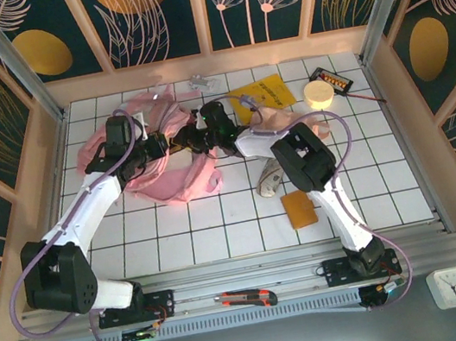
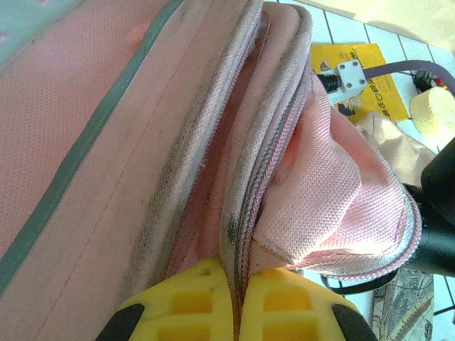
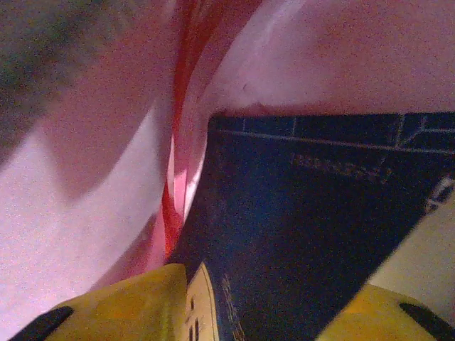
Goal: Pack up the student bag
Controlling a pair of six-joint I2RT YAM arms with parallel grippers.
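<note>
The pink student bag [image 1: 184, 178] lies at the back left of the table, its zipped mouth turned toward the middle. My left gripper [image 1: 152, 148] [image 2: 242, 302] is shut on the bag's zipper edge [image 2: 245, 213], its yellow fingers [image 2: 178, 298] pinching the fabric rim and holding the mouth up. My right gripper [image 1: 199, 136] [image 3: 256, 316] reaches inside the bag [image 3: 85, 177]. Its jaws stand apart, and a dark blue book [image 3: 306, 213] lies flat between and beyond them against the pink lining.
Behind the right arm lie a yellow book [image 1: 261, 97], a cream round disc [image 1: 317, 92] and a small dark calculator [image 1: 334, 80]. A pale printed pencil case and an orange pad [image 1: 299, 208] lie nearer the front. A red utility knife [image 1: 245, 299] rests on the front rail.
</note>
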